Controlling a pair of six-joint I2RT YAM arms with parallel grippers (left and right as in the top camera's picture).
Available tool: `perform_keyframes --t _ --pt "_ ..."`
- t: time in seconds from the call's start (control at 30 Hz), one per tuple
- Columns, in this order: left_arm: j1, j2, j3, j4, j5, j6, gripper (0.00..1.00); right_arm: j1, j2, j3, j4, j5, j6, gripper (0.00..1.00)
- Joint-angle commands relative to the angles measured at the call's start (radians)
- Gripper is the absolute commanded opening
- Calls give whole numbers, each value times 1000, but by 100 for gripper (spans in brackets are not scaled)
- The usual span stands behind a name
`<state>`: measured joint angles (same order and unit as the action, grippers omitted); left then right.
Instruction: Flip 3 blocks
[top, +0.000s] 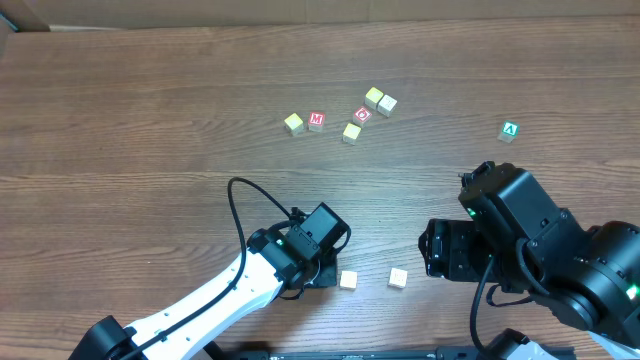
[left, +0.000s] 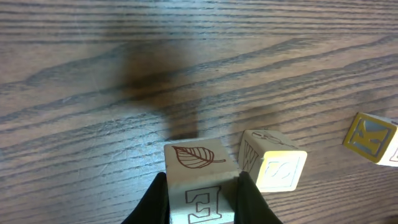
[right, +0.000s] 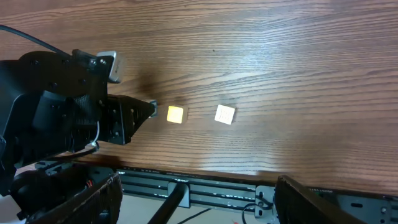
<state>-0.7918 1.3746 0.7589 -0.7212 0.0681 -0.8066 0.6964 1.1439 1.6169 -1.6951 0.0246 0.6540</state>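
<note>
The left fingers (left: 149, 205) clamp the leaf-topped block (left: 199, 163) low over the surface (left: 93, 74), just beside a second block (left: 273, 167) (the right fingers (right: 339, 200) stand wide and empty), so setting the block down looks under way, next needing a small move and a release.

We saw a brown desk (top: 120, 120) streaked with darker wood grain. The leaf block (left: 198, 163) was pale cream, with a brown outlined leaf on one face and a brown outlined letter on another. At three o'clock of it, the second block (left: 273, 168) was cream with faint brown outlines. Further toward three o'clock, the yellow block (left: 372, 138) bore a yellow frame round a grey letter. The left gripper (left: 202, 186) was black. In the overhead view a red-marked cube (top: 316, 121) lay at twelve o'clock and the green cube (top: 510, 130) at two o'clock.
</note>
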Motion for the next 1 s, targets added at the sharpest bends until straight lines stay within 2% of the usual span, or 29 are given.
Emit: perform_keyframes --t 0.0,0.63,0.97 --pt "-2 8 -6 11 12 25 5 2 -4 21 2 -4 -3 79" --pt "-3 77 -20 61 63 24 4 2 -4 21 2 -4 -3 79" --pt "-49 77 -23 80 54 5 5 2 -4 21 2 -4 -3 79"
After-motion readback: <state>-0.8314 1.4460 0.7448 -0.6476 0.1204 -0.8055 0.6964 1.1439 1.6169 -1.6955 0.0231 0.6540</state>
